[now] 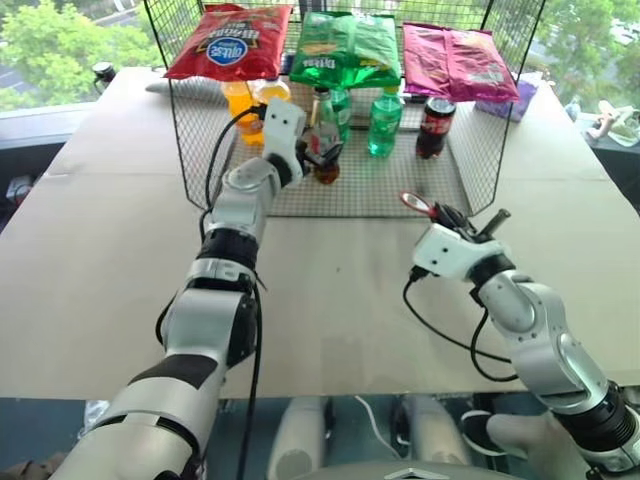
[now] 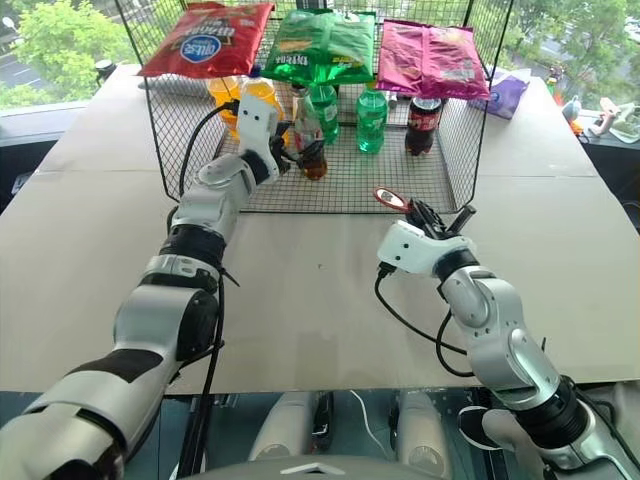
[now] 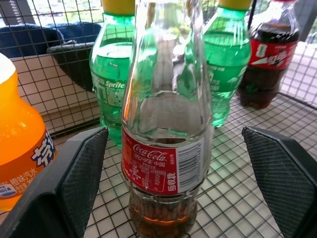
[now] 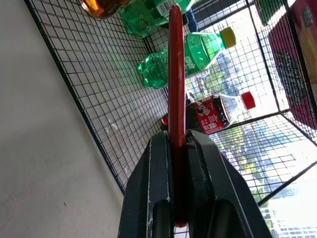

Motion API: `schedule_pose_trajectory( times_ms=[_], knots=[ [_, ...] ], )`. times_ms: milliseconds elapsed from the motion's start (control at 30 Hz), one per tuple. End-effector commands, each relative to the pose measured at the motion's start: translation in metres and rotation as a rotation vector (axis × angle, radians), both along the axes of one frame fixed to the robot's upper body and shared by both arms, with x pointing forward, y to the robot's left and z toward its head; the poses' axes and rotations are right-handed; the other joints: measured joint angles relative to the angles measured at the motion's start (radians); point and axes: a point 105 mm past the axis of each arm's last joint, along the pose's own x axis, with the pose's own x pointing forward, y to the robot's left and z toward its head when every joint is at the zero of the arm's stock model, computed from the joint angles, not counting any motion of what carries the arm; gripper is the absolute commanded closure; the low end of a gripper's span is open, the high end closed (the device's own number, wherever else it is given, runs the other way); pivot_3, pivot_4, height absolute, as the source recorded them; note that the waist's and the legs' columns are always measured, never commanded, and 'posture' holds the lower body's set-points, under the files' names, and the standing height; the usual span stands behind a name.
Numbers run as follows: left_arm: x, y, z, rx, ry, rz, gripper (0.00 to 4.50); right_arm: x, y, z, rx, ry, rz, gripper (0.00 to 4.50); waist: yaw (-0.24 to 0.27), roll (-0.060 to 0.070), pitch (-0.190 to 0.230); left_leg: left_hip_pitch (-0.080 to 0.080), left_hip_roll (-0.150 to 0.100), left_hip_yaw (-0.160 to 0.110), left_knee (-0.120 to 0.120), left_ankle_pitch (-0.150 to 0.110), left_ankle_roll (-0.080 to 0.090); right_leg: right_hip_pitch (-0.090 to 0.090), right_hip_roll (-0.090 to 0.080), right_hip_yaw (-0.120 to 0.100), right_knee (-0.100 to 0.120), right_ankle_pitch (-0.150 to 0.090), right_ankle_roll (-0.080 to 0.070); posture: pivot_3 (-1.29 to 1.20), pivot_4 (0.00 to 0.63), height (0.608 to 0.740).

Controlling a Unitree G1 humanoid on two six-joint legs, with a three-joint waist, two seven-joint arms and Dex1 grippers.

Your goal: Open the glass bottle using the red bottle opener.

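Note:
The glass bottle [image 3: 166, 148], clear with a red label and a little brown liquid at its base, stands upright on the mesh floor of the wire basket [image 1: 400, 195]. My left gripper [image 3: 173, 134] is open inside the basket, with one black finger on either side of the bottle [image 1: 328, 170] and a gap on each side. My right gripper [image 1: 452, 216] hovers over the table just in front of the basket, shut on the red bottle opener [image 1: 415, 204]. The opener [image 4: 176, 74] sticks out past the fingers with its ring head toward the basket.
In the basket stand two green bottles [image 1: 384, 125], a dark cola bottle [image 1: 435, 128] and an orange drink bottle [image 1: 245, 110] close to my left gripper. Bags of chips [image 1: 347, 48] lie across the basket's top. The basket's wire walls [image 1: 195, 150] flank both sides.

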Motion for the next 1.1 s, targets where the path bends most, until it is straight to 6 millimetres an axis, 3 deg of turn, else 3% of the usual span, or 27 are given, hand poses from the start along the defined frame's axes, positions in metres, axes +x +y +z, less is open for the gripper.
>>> schedule_pose_trajectory(
  times_ms=[33,400,500,533,567,600,900,1100],
  knots=[
    [0.005,-0.007,0.021,0.003,-0.066,0.017,0.03,-0.005,-0.002,0.012,0.009,-0.044,-0.009,4.5,0.001,0.0,0.0,0.0,0.0,0.0,0.0,0.0,0.0,0.0,0.0,0.0,0.0,0.0,0.0,0.0,0.15,0.74],
    [0.014,-0.015,0.021,-0.041,-0.055,0.09,0.03,-0.005,0.0,0.012,0.027,-0.031,-0.016,4.5,0.001,0.0,0.0,-0.001,0.0,0.0,0.001,0.0,0.0,0.0,0.0,0.0,0.0,0.0,0.0,0.0,0.15,0.74],
    [0.015,-0.016,0.023,-0.052,-0.061,0.109,0.83,-0.005,-0.002,0.012,0.031,-0.03,-0.022,4.5,0.001,0.0,0.0,-0.001,0.0,0.0,0.001,0.0,0.0,0.0,0.0,0.0,0.0,0.0,0.0,0.0,0.15,0.74],
    [0.015,-0.016,0.022,-0.051,-0.06,0.113,1.19,-0.005,-0.003,0.013,0.032,-0.03,-0.024,4.5,0.0,0.0,0.0,-0.001,0.0,0.0,0.001,0.0,0.0,0.0,0.0,0.0,0.0,0.0,0.0,0.0,0.15,0.74],
    [0.016,-0.016,0.021,-0.05,-0.058,0.117,1.84,-0.005,-0.003,0.013,0.032,-0.03,-0.025,4.5,0.0,0.0,0.0,0.0,0.0,0.0,0.001,0.0,0.0,0.0,0.0,0.0,0.0,0.0,0.0,0.0,0.15,0.74],
    [0.016,-0.017,0.021,-0.051,-0.057,0.118,2.03,-0.005,-0.003,0.013,0.033,-0.03,-0.026,4.5,0.0,0.0,0.0,-0.001,0.0,0.0,0.001,0.0,0.0,0.0,0.0,0.0,0.0,0.0,0.0,0.0,0.15,0.74],
    [0.013,-0.015,0.019,-0.052,-0.086,0.096,2.05,-0.008,-0.006,0.013,0.04,-0.024,-0.043,4.5,0.0,0.0,0.0,-0.001,0.0,-0.001,0.002,0.0,0.0,0.0,0.0,0.0,0.001,0.0,0.0,0.0,0.15,0.74],
    [0.001,-0.024,0.024,-0.04,-0.145,-0.062,2.05,-0.007,-0.008,0.013,0.045,-0.021,-0.048,4.5,0.0,0.0,0.0,-0.001,0.0,-0.001,0.002,0.0,0.0,0.0,0.0,-0.001,0.001,0.0,0.0,0.0,0.15,0.74]
  ],
)
